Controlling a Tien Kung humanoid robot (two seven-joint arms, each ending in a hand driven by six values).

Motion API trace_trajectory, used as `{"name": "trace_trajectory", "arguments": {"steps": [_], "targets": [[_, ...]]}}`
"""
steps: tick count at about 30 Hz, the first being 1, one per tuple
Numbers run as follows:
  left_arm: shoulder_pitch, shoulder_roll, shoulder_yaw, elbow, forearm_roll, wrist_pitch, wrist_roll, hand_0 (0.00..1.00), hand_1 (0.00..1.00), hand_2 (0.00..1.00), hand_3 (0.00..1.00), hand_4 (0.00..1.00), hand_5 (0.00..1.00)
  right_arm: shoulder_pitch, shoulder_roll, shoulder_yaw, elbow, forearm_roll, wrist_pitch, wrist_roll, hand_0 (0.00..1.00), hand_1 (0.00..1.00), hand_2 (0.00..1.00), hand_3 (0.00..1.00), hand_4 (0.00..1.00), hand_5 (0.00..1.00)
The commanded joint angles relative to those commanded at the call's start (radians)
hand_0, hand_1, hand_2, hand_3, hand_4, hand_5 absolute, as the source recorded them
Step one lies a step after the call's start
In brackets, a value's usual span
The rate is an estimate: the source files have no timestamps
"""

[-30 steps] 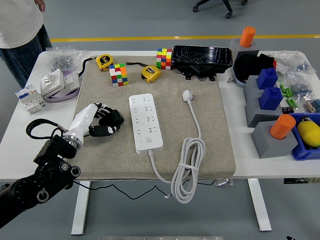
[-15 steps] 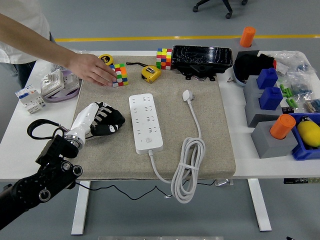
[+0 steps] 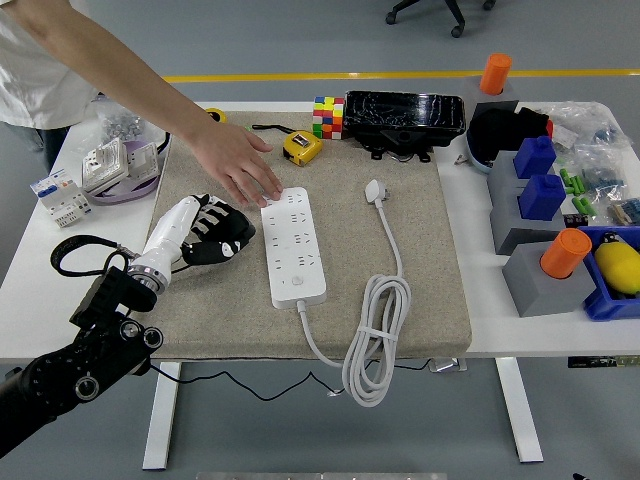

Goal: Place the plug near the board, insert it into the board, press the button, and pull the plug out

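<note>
A person's hand (image 3: 237, 165) reaches in from the far left, fingers spread and resting on the top-left corner of the white power strip (image 3: 292, 245), which lies lengthwise on the grey mat (image 3: 420, 250); the robot's left hand (image 3: 215, 232) sits on the mat just beside the strip's left edge, fingers loosely curled, gripping nothing; the plug (image 3: 375, 190) lies on the mat to the strip's right, apart from it, its white cable (image 3: 378, 330) running down into a coil that hangs over the table's near edge; behind, a yellow tape measure (image 3: 301, 146), a colourful cube (image 3: 327, 116) and a black tray (image 3: 405, 122) line the mat's far edge
</note>
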State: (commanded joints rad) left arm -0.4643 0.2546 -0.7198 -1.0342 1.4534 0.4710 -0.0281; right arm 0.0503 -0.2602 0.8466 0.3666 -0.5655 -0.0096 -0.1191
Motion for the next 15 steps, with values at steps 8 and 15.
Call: {"name": "trace_trajectory", "arguments": {"steps": [8,15], "targets": [[-0.054,0.021,0.063,0.000,-0.023,-0.050,-0.084,0.359,0.376,0.465,0.578,0.614,0.002,0.001,0.000,-0.003,0.002,0.001,0.000,0.000,0.679,0.687,0.694,0.596,0.933,0.528],[-0.128,0.024,0.149,0.031,-0.001,-0.104,-0.095,0.365,0.377,0.465,0.577,0.617,0.002,0.003,0.000,-0.006,0.001,0.004,0.001,0.000,0.679,0.687,0.694,0.596,0.933,0.528]]}}
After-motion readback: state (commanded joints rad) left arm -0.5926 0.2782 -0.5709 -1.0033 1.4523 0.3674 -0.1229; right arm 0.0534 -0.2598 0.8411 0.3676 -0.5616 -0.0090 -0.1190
